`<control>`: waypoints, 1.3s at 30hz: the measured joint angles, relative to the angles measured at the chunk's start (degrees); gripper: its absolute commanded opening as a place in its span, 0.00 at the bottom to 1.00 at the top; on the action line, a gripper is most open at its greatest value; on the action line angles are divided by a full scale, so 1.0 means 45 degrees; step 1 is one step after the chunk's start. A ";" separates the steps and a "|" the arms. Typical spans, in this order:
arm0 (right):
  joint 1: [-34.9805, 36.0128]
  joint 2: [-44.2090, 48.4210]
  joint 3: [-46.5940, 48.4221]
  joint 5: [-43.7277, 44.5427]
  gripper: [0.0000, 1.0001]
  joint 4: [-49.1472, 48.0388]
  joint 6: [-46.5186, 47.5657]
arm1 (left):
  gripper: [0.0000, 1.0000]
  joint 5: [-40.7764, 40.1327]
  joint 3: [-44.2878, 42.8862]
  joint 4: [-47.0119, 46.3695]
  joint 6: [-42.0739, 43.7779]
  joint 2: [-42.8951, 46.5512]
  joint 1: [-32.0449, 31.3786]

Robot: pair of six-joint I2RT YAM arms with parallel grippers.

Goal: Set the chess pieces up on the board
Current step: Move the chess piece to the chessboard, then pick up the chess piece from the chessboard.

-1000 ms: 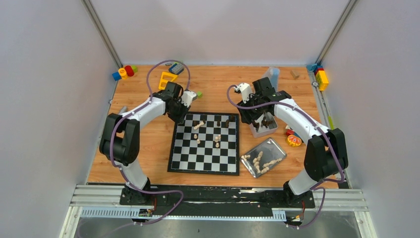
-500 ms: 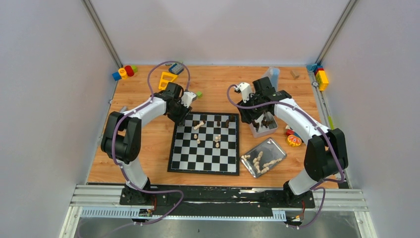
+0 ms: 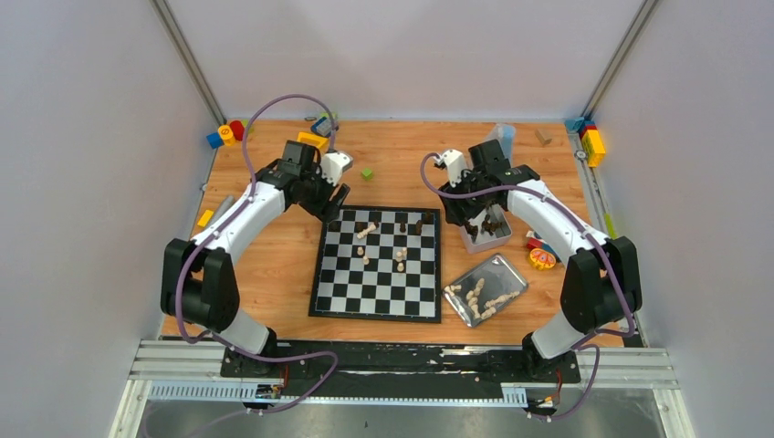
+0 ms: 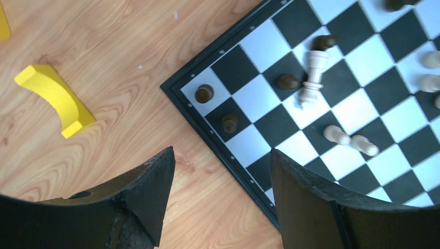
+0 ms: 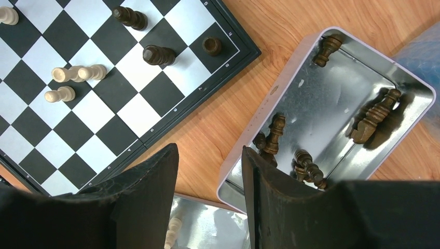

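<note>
The left hand (image 3: 330,203) has risen above the far-left corner of the board (image 3: 376,263) — jaws now spread wide, empty.

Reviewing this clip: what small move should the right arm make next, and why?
Probably shift over the tray and lower onto the dark piece lying just inside its board-side wall. The right arm's jaws stand open and empty above that wall, several dark pieces lie in the tray, and the board shows only a few dark ones on its far rows.
</note>
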State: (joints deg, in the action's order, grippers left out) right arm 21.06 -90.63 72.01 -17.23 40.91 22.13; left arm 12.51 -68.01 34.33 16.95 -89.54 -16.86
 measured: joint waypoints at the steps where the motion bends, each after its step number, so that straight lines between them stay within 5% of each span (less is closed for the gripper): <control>1: -0.0063 0.0005 -0.0015 -0.0068 0.49 0.0000 0.0000 | 0.72 0.0189 0.0000 0.0063 0.0058 0.0185 -0.0039; 11: -0.0996 0.1083 -0.1593 -0.0884 0.48 -0.0729 0.0000 | 0.55 0.1418 -0.1132 0.0627 0.0899 -0.0534 -0.1836; 22: -0.1394 0.1613 -0.2807 -0.1360 0.48 -0.1486 -0.0044 | 0.51 0.1311 -0.2108 0.1025 0.1350 -0.2293 -0.3070; 39: -0.1477 0.1617 -0.2919 -0.1540 0.48 -0.1870 -0.0049 | 0.49 0.1088 -0.2370 0.1073 0.1724 -0.3473 -0.3177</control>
State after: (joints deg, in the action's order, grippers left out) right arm 14.41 -83.35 58.87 -24.16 32.49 21.91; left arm 17.41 -78.67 39.16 24.71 -105.16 -31.16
